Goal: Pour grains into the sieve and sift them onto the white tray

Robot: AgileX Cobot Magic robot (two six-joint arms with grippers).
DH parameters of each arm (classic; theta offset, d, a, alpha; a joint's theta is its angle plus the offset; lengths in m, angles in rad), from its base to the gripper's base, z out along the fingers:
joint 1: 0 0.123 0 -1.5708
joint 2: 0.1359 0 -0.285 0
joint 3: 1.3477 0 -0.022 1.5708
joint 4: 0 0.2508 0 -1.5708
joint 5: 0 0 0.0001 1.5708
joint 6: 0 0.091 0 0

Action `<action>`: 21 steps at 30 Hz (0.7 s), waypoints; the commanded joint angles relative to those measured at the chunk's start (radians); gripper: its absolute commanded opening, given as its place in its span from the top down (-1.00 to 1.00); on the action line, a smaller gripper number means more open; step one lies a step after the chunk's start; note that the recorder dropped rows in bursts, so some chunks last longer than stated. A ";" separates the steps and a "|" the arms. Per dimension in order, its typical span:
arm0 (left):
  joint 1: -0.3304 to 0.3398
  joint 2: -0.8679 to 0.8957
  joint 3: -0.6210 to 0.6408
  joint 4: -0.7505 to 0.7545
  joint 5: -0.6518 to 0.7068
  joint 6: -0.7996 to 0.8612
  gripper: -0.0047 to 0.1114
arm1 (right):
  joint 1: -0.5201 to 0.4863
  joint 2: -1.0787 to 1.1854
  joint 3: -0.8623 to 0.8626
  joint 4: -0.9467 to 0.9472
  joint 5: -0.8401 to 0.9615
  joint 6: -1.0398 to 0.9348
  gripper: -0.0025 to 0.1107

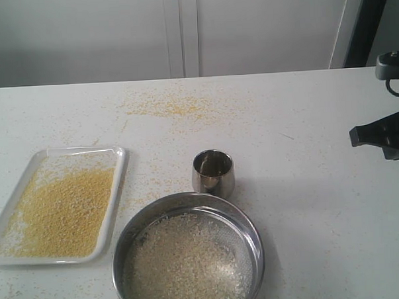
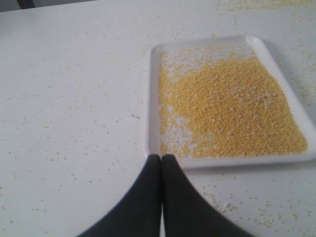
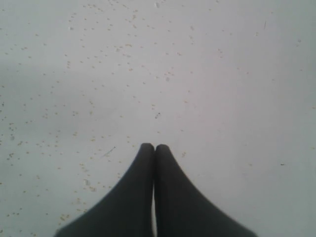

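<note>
on the tabletop point(image 1: 304, 118), near edge, centre: sieve point(image 1: 188, 197), round steel hoop, sitting level, with a spread layer of whitish grains point(image 1: 184, 263) over its mesh.
just behind the sieve, touching or nearly so: small steel cup point(image 1: 213, 172), upright, mouth up.
left of the sieve, just beside it: white tray point(image 1: 117, 186), lying flat, carrying a wide bed of yellow grains point(image 1: 63, 212), thinner toward its far end.
far centre: loose sprinkle of yellow specks point(image 1: 164, 108); further specks scattered all round.
left hand point(image 2: 161, 158): two dark fingers pressed together tip to tip, nothing between them. tips point at the tray's rim near one corner; whether they touch it cannot be told. not seen in the exterior view.
right hand point(image 3: 154, 147): fingers likewise pressed together, empty, over bare speckled tabletop.
right arm point(image 1: 383, 136): dark, at the right edge of the exterior view, well apart from cup and sieve.
</note>
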 commanded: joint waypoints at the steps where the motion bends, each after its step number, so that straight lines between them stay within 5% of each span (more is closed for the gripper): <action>1: 0.003 -0.005 0.005 -0.006 0.002 -0.005 0.91 | -0.011 -0.055 -0.001 -0.003 -0.009 0.003 0.96; 8: 0.003 -0.005 0.005 -0.006 0.002 -0.005 0.91 | -0.009 -0.312 0.092 0.023 -0.253 0.073 0.96; 21: 0.003 -0.005 0.005 -0.006 0.002 -0.003 0.91 | -0.009 -0.770 0.369 -0.008 -0.346 -0.067 0.96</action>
